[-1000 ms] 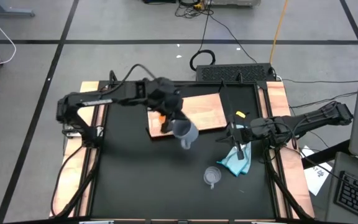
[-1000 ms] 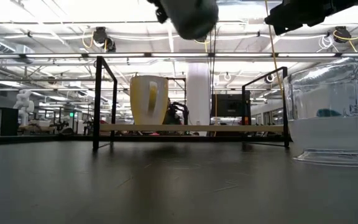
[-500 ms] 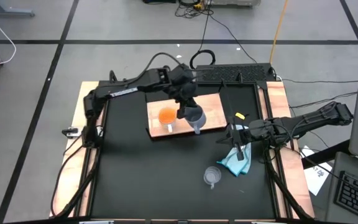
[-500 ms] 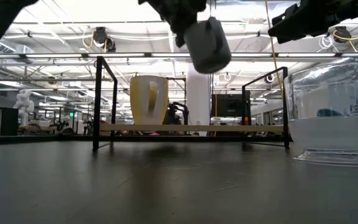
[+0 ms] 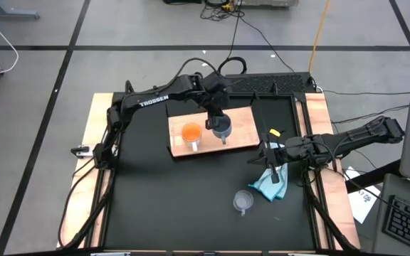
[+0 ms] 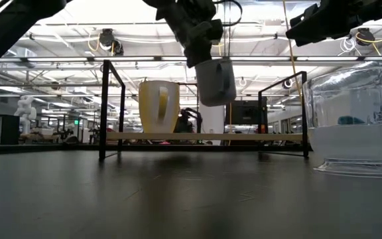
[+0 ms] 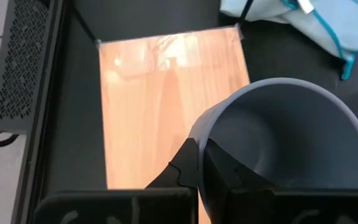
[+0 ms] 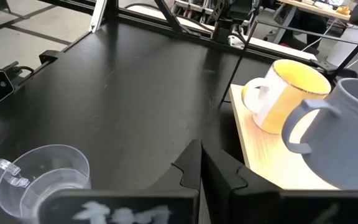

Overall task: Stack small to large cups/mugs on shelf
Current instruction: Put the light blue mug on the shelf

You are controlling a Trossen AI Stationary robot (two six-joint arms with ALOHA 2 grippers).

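Observation:
My left gripper (image 5: 214, 121) is shut on the blue-grey mug (image 5: 222, 129) above the right half of the light-brown wooden shelf (image 5: 242, 122). In the low view the mug (image 6: 215, 81) hangs clear above the shelf (image 6: 257, 137). The yellow-and-white cup (image 5: 191, 133) with its white handle stands upright on the shelf's left half, beside the mug. The clear cup (image 5: 243, 201) stands on the black tabletop near the front. My right gripper (image 5: 271, 162) is shut and empty, over the light blue cloth (image 5: 270, 183). My left gripper holds the mug by its rim wall (image 7: 205, 138), one finger inside the mug and one outside. The fingers come from above, slanting from the table's far left. The mug hangs nearly upright, mouth up, lifted clear of the shelf, its handle (image 8: 296, 129) toward the table's near side.
The black posts (image 6: 103, 109) of a frame stand at the shelf's ends. A black perforated panel (image 5: 269, 83) lies at the table's far edge. A small yellow item (image 5: 275, 131) lies right of the shelf. Pale wooden strips (image 5: 100, 135) line the table's sides.
My left gripper has carried the blue-grey mug from in front of the shelf toward the table's far edge, over the shelf's right half, and down. The mug has come from tilted to nearly upright, beside the yellow-and-white cup.

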